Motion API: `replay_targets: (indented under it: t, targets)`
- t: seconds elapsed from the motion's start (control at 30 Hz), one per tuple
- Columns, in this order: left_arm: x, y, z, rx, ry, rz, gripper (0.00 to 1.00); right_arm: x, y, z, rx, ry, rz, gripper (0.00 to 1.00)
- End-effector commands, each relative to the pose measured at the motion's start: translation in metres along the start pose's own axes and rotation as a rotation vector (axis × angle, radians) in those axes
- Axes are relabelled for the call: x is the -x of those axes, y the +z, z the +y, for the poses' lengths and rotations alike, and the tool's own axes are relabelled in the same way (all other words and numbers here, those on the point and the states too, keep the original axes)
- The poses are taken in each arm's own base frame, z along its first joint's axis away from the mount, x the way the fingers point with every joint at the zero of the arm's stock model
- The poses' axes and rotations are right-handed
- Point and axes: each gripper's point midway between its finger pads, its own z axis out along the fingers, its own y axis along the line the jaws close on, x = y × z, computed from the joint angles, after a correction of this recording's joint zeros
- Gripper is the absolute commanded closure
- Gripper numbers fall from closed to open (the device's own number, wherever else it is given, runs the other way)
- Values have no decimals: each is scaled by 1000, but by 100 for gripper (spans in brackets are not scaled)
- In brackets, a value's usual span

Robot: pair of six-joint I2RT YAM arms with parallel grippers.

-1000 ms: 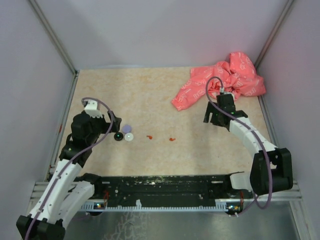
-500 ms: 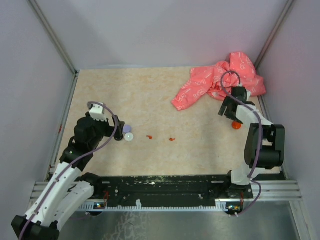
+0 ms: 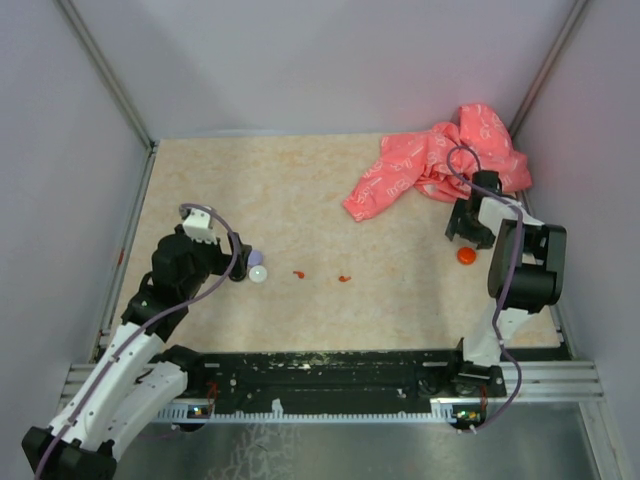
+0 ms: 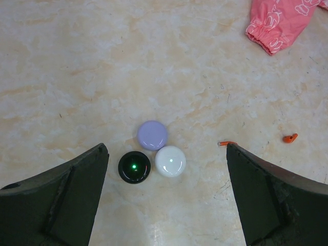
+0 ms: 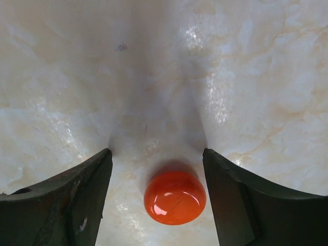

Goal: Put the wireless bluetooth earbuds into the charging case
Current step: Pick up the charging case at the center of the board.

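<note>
Two tiny red earbud pieces (image 3: 298, 273) (image 3: 344, 278) lie on the table mid-front; in the left wrist view they show as one piece (image 4: 227, 143) by the right finger and another (image 4: 290, 138) farther right. Black, white and purple earbuds are not visible. Three round discs sit together: purple (image 4: 152, 135), black (image 4: 134, 167), white (image 4: 170, 161). My left gripper (image 4: 166, 149) is open and empty well above them, and shows in the top view (image 3: 238, 268). A red disc (image 5: 175, 197) lies between the open jaws of my right gripper (image 5: 156, 155), untouched. It also shows in the top view (image 3: 466, 255).
A crumpled pink cloth (image 3: 440, 165) lies at the back right, just behind the right gripper (image 3: 464, 236); its cuff shows in the left wrist view (image 4: 284, 20). Side walls close in left and right. The black rail (image 3: 330, 375) runs along the near edge.
My right arm has folded back to the right, bringing its gripper over the red disc. My left gripper has edged closer to the three discs.
</note>
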Motion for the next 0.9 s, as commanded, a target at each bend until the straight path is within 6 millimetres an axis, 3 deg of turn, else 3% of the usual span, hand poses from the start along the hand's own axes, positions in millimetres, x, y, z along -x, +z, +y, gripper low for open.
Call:
replay_targets:
  t: [0.0, 0.17, 0.33, 0.77, 0.87]
  targets:
    - [-4, 2, 0, -2, 20, 10, 0, 6, -10, -6, -19, -44, 5, 29]
    - [-5, 3, -1, -5, 21, 16, 0, 3, -24, -9, -10, -79, 5, 29]
    - [-6, 4, -1, -9, 23, 19, 0, -14, -25, -4, 43, -157, 79, 29]
    - [-9, 6, -2, -14, 25, 33, 0, -53, -44, 33, 218, -116, 155, 30]
    - [-9, 7, -2, -14, 26, 36, 0, -49, -55, 49, 257, -161, 108, 30]
